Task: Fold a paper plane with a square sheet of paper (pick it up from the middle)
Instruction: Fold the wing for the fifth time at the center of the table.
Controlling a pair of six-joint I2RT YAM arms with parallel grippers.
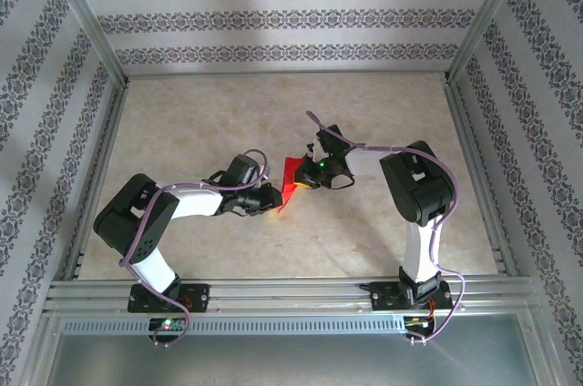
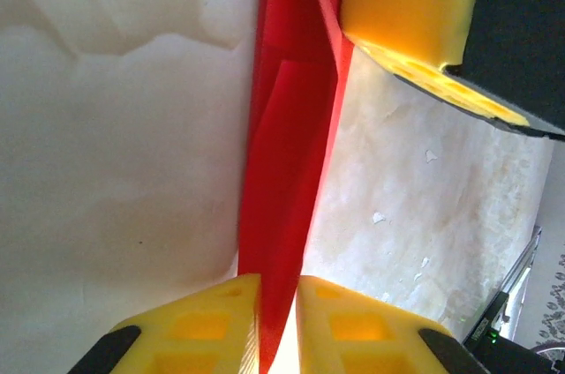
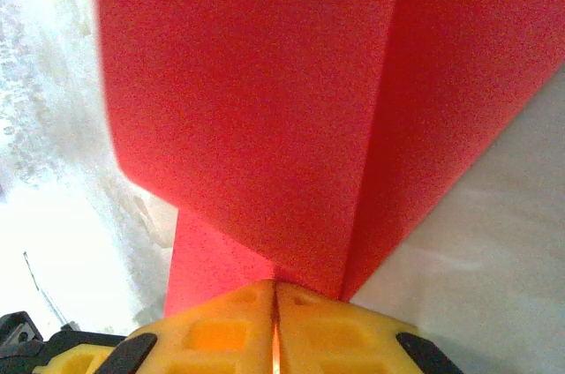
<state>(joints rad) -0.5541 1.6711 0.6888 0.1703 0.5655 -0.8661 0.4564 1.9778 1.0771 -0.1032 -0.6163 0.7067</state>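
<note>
At the near edge of the table (image 1: 364, 113), the two arms are bolted to a metal rail (image 1: 291, 293), the left arm (image 1: 150, 222) bending in from the left and the right arm (image 1: 419, 187) from the right. They meet over the middle of the marbled surface.

Between them is the red paper (image 1: 291, 175), folded and held up off the table, with one end pointing down towards the left gripper (image 1: 271, 199) and the upper part at the right gripper (image 1: 308, 178).

Left wrist view: the left gripper (image 2: 278, 308) is nearly closed, its yellow fingers (image 2: 207, 325) pinching the lower end of the paper (image 2: 282, 171). The paper runs away from the camera as a narrow, creased red strip standing on edge. Farther along it, a yellow finger (image 2: 410, 3) of the right gripper presses against the far end of the paper.

Right wrist view: the right gripper (image 3: 275, 303) is clamped tight, its fingertips (image 3: 221, 330) meeting on the fold. Above them the paper (image 3: 256, 100) spreads out into two broad red panels that join at a crease. The pale tabletop shows at either side.

Behind the arms the table lies bare up to an aluminium frame (image 1: 282, 76). Beyond it stands a back wall (image 1: 291, 17) papered with dark ornamental bands.
</note>
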